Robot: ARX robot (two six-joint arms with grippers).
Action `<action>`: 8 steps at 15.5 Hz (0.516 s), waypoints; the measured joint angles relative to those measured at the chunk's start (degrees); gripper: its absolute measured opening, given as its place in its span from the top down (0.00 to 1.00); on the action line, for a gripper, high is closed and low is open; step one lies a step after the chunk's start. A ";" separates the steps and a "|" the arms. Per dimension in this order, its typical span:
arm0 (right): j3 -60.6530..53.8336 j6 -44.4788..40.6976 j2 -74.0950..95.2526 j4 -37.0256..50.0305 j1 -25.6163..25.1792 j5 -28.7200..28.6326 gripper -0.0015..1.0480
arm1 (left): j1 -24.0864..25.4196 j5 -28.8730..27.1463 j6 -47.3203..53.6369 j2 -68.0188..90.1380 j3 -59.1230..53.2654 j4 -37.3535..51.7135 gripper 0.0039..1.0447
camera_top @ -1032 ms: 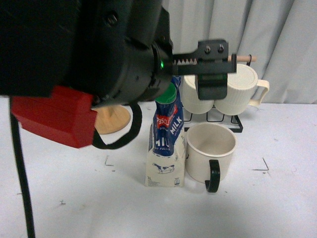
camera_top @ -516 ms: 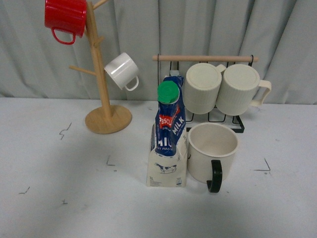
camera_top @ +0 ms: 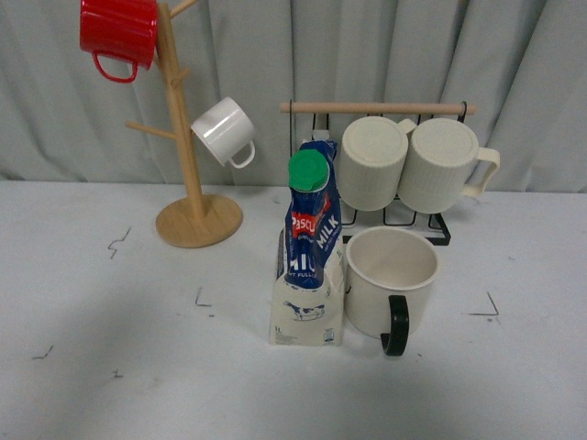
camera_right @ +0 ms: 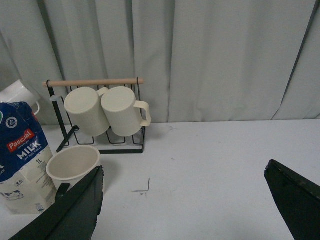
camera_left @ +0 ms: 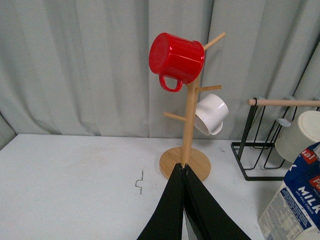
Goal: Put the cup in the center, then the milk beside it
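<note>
Your cup (camera_top: 392, 280) stands upright and empty on the table (camera_top: 138, 367), just in front of the black rack (camera_top: 440, 229) with its two ribbed mugs (camera_top: 408, 165). The milk (camera_top: 309, 261) touches the cup's side, its label reading "MILK" under a red brand patch. Your left gripper (camera_left: 184, 210) shows its fingers pressed together, well back from the wooden mug tree (camera_left: 187, 125). Your right gripper (camera_right: 185, 200) is spread wide, holding nothing, cup and milk off beside one finger (camera_right: 65, 212).

milk (camera_top: 307, 266) just left of cup (camera_top: 392, 280)
</note>
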 joint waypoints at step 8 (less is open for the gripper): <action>0.00 0.00 0.00 -0.02 0.00 0.02 0.06 | 8.28 7.80 0.02 -12.17 -7.08 -5.20 0.99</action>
